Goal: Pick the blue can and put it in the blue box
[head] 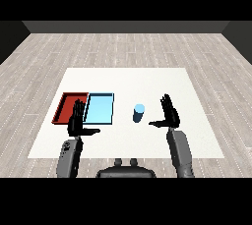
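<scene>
Left hand (77, 121) open, fingers straight, over the near edges of the red tray (65, 102) and blue tray (100, 109). Blue can (139, 113) upright on table (147, 81), right of blue tray; likely light, rigid, smooth, so wrap mid-body. Right hand (170, 113) open just beside it, apart.

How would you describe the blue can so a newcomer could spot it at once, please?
On the white table, look right of the light blue tray. The blue can stands upright between it and the open right hand, the only cylinder there.
</scene>
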Motion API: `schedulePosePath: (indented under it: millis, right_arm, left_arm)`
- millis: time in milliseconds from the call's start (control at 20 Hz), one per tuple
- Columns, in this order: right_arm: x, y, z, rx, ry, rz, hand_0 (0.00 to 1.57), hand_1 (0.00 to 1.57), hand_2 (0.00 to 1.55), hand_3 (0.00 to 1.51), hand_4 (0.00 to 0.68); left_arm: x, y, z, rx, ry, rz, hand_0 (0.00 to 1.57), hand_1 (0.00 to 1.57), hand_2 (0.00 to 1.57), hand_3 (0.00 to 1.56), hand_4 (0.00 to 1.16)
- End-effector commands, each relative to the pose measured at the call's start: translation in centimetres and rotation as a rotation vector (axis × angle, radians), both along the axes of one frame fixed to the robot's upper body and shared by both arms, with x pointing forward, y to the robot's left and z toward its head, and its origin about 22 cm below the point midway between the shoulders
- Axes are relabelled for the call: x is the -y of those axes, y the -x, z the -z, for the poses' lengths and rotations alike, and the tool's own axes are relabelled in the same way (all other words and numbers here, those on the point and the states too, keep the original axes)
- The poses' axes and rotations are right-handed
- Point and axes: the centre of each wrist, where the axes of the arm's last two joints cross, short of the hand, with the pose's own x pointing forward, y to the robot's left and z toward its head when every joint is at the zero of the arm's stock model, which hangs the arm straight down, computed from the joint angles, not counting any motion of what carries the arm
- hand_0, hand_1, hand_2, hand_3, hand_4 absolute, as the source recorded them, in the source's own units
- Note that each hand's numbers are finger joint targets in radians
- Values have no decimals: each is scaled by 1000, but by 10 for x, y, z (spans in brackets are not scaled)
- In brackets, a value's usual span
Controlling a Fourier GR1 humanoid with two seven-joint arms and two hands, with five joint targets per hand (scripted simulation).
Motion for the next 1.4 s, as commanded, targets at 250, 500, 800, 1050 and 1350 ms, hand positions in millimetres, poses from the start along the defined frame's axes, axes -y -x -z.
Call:
schedulePosePath:
  millis: [250,500,800,1050,1350]
  right_arm:
    - [-19,-24,32,-81,-34,-8,0,0,0,0,0]
    - [-30,-12,25,-121,-71,2,0,0,0,0,0]
    - [-27,-31,42,-143,-43,-2,0,0,0,0,0]
    - [-48,-20,73,-148,-71,-2,0,0,0,0,0]
    - [-46,-48,38,-160,-76,-15,0,0,0,0,0]
  left_arm:
    - [-15,-3,-11,25,19,-15,0,0,0,0,0]
    - [-4,-11,-3,7,13,-27,0,0,0,0,0]
    - [2,-3,-5,20,35,-11,0,0,0,0,0]
    - [-4,10,-3,21,42,-16,0,0,0,0,0]
    - [-28,-14,2,12,31,-16,0,0,0,0,0]
